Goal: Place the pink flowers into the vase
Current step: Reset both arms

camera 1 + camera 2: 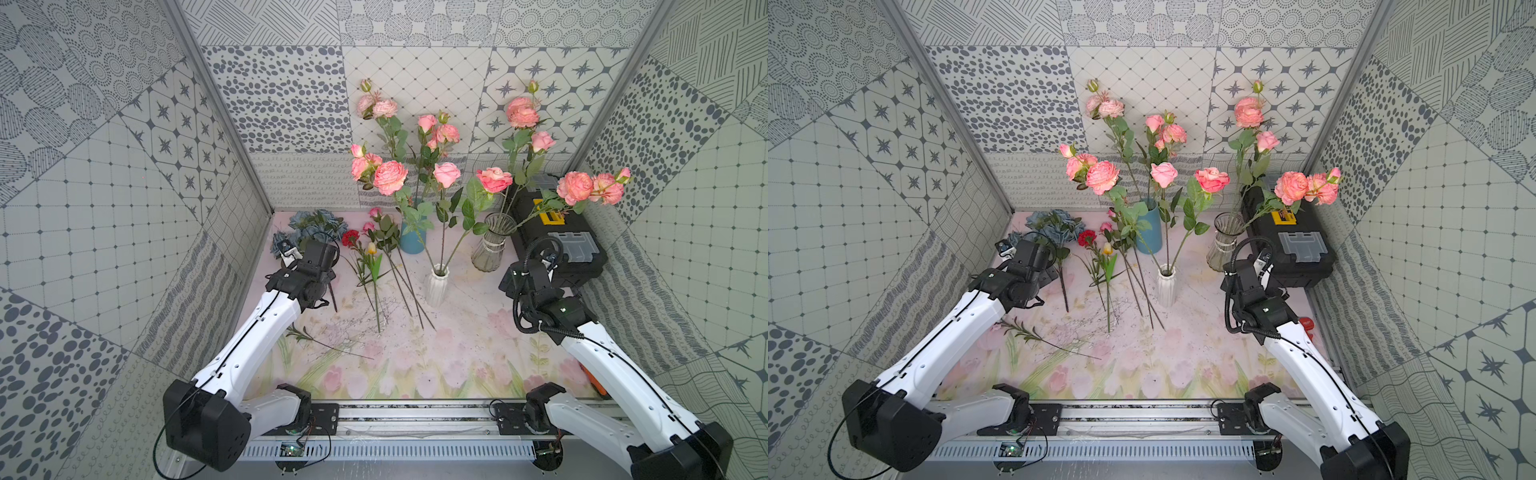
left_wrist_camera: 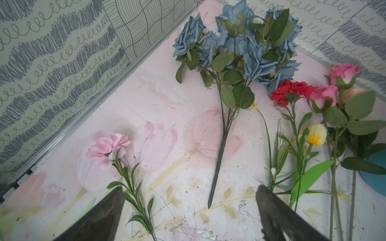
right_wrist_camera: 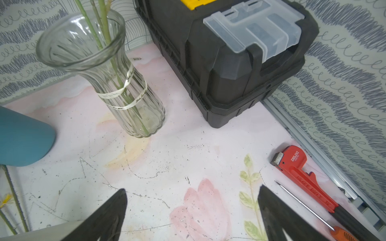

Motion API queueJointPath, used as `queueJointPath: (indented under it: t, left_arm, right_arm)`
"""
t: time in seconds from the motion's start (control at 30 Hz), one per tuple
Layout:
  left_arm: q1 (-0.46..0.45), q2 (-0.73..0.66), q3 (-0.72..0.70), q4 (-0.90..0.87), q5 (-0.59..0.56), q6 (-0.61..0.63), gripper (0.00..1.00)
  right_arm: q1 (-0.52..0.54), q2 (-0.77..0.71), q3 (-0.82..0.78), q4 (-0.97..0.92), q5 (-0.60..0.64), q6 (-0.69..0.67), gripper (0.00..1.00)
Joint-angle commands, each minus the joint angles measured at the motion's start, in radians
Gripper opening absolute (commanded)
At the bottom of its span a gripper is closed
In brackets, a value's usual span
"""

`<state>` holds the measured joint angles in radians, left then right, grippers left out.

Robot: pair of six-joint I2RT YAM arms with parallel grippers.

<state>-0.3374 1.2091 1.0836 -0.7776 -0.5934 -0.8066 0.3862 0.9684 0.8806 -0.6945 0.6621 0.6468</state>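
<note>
On the far middle of the flower-printed table (image 1: 457,357), a few long green-stemmed pink flowers (image 1: 375,212) lie flat beside a red carnation-like bloom (image 1: 350,237) and a small yellow tulip (image 1: 372,248), just left of the tall blue vase (image 1: 411,241). Their buds point to the far wall and their cut ends toward the near edge. The long axis therefore runs far to near, slanting a little right as it comes nearer. Other pink blooms already stand upright in the tall blue vase, the white ribbed ceramic vase (image 1: 436,286) and the clear fluted glass vase (image 1: 492,245).

The left gripper (image 2: 189,187) is spread wide and empty, hanging over the stem of the dusty blue flower bunch (image 2: 257,64). The right gripper (image 3: 192,188) is likewise released, above bare table near the clear fluted glass vase and the black plastic toolbox (image 3: 229,62).

This looks like the gap between one placement and the next pick. I judge the left arm must shift right and close across a thin stem (easy to miss, lying flat). It must then lift the stem, tip it upright and feed the cut end down a vase mouth.
</note>
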Motion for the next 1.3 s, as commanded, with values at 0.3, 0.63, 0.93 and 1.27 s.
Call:
queueJointPath:
  t: [0.3,0.63,0.93,1.27]
  left_arm:
    - [0.021,0.115,0.042,-0.059,-0.174,0.059,0.99]
    - [0.064,0.003,-0.084,0.152,-0.043,0.214,0.99]
    - [0.149,-0.058,-0.185,0.423,0.196,0.452,0.98]
    - [0.222,-0.093,-0.330,0.668,0.312,0.476,0.99]
  right_arm:
    - [-0.009,-0.068,-0.066,0.212,-0.109,-0.253,0.98]
    - [-0.034,-0.016,-0.090,0.229,-0.156,-0.231,0.98]
    - [-0.147,-0.079,-0.153,0.272,-0.316,-0.181,0.98]
    - [-0.215,-0.074,-0.159,0.284,-0.424,-0.201,0.98]
